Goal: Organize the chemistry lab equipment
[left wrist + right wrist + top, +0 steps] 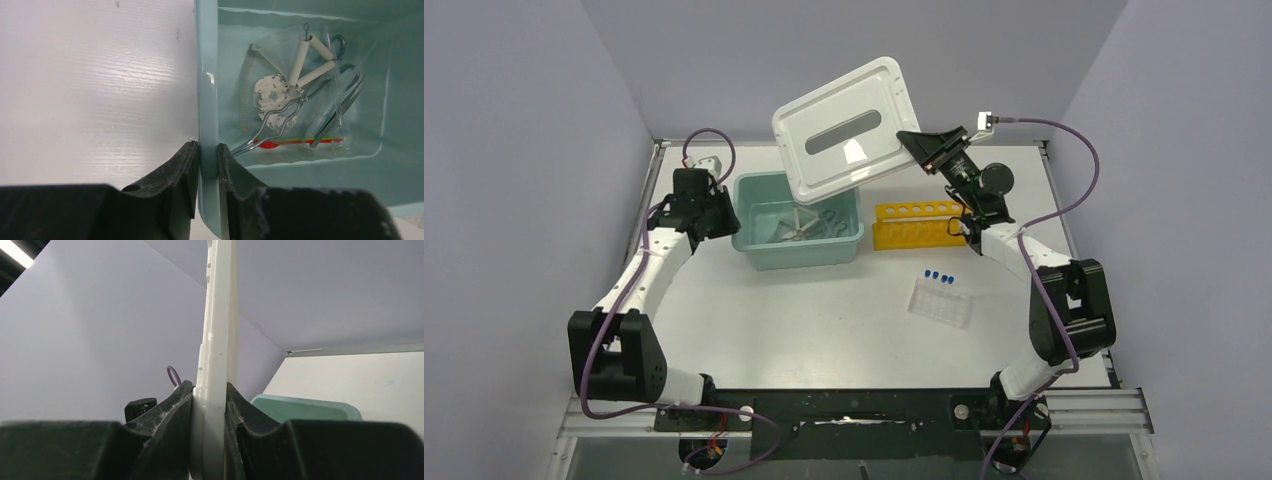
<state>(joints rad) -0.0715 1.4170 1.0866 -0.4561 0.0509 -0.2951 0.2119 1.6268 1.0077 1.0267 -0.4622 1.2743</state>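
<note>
The loose lab tools (300, 95) lie heaped on the floor of the teal tub (207, 90). Among them, metal scissor-like forceps (280, 125) with curved arms lie across a square of wire mesh (247, 90) that has a white patch at its centre. A wire triangle sleeved in white tubes (307, 62) rests on the mesh toward the tub's far wall. Thin metal tweezers (345, 107) lie slanted on the side away from the gripped wall, and a red-orange strip (280, 143) shows under the forceps' jaws. Clear film glints over part of the heap, but I cannot tell whether it is a bag. Outside the tub, to its right and nearer the arm bases, four blue-capped tubes (939, 277) stand in a clear holder (941, 305) on the white table (824, 330). A yellow rack (919, 225) with a row of holes sits just beside the tub's right wall. The left gripper (207, 150) is at the tub's left wall, its jaws clamped on that wall with one finger outside and one inside. Above the tub's far right corner, the translucent white lid (844, 130) hangs tilted in the air, clear of the rim. The right gripper (914, 142) has its jaws pressed tight on the lid's right edge, and the wrist view shows the lid edge-on between the fingers.
</note>
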